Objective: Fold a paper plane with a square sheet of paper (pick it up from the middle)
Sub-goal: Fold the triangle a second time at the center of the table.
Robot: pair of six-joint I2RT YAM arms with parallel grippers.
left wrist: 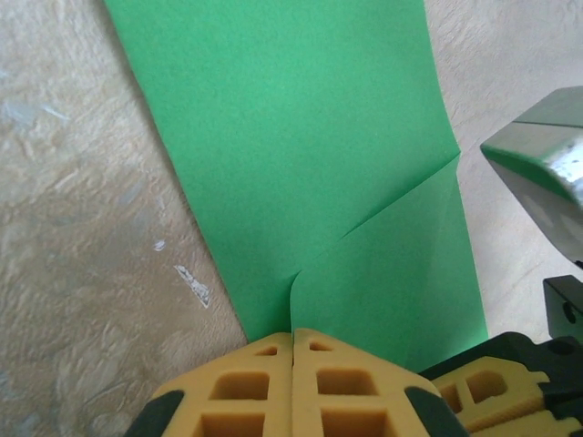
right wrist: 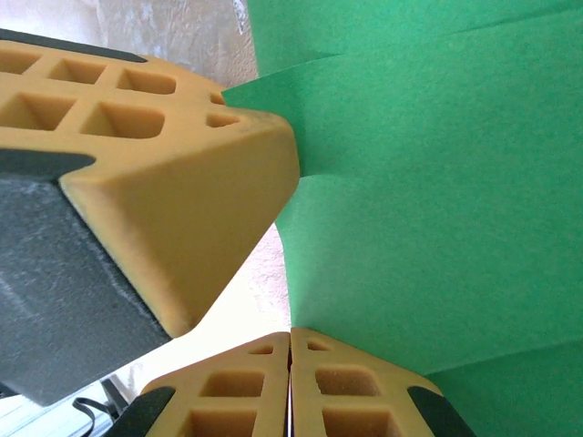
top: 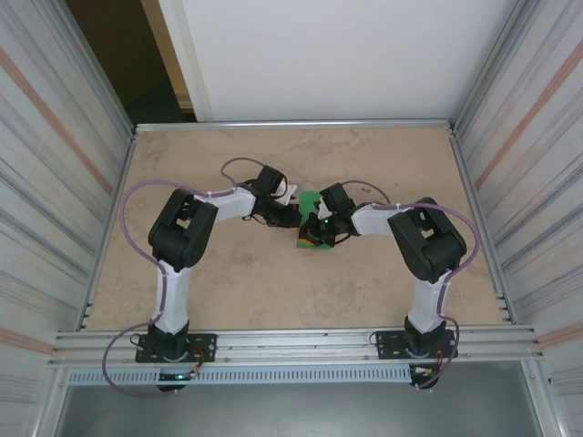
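Observation:
The square sheet of paper (left wrist: 301,137) is bright green and carries a diagonal flap with a crease (left wrist: 401,196). It lies between the two arms at the table's middle (top: 311,198). My left gripper (left wrist: 293,333) is shut, with the sheet's edge running into the seam of its yellow pads. My right gripper (right wrist: 290,333) is also shut, pinching another edge of the sheet (right wrist: 437,182). The left gripper's finger (right wrist: 182,182) shows large just above it, so the two grips are close together. From above, the left gripper (top: 295,214) and right gripper (top: 315,232) meet at the paper. The paper plane is not finished yet.
The beige tabletop (top: 273,282) is fenced by a metal rail (top: 291,125) at the back and by corrugated walls on both sides. Part of the right arm's grey wrist (left wrist: 547,173) hangs beside the sheet.

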